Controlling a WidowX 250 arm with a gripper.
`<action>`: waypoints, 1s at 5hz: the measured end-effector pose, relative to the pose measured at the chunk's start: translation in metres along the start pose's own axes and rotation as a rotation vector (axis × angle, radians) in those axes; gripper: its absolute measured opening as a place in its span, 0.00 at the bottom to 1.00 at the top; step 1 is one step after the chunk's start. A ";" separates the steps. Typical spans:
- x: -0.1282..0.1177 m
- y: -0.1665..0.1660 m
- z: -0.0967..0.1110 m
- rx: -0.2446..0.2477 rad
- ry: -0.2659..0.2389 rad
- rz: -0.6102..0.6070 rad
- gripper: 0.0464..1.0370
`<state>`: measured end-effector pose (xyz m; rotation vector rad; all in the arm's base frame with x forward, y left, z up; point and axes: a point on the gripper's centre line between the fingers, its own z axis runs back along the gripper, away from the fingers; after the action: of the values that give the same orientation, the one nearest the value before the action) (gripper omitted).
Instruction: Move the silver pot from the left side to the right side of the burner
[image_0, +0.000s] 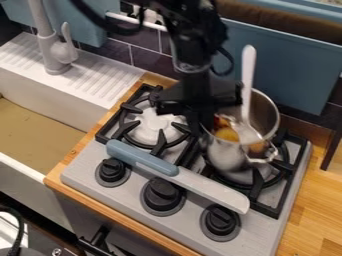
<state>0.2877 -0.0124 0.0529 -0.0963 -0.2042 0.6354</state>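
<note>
With the silver pot on the right burner, just beside and below the tool, whose grip is closed on the pot, the grasp appears complete; next, keep hold, then carry the pot away.

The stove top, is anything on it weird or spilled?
Yes, one weird thing: the blue-handled knife lies slanted along the front of the stove, just behind the black knobs. Knives don't usually belong there. The spoon sticking up from the silver pot looks normal, and I see no spill.
</note>
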 end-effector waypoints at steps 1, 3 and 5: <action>0.009 0.020 0.012 0.028 -0.042 0.119 0.01; 0.034 0.050 0.017 0.019 -0.027 0.170 0.01; 0.060 0.076 0.005 0.034 0.043 0.151 0.01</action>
<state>0.2893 0.0846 0.0555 -0.0928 -0.1449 0.7858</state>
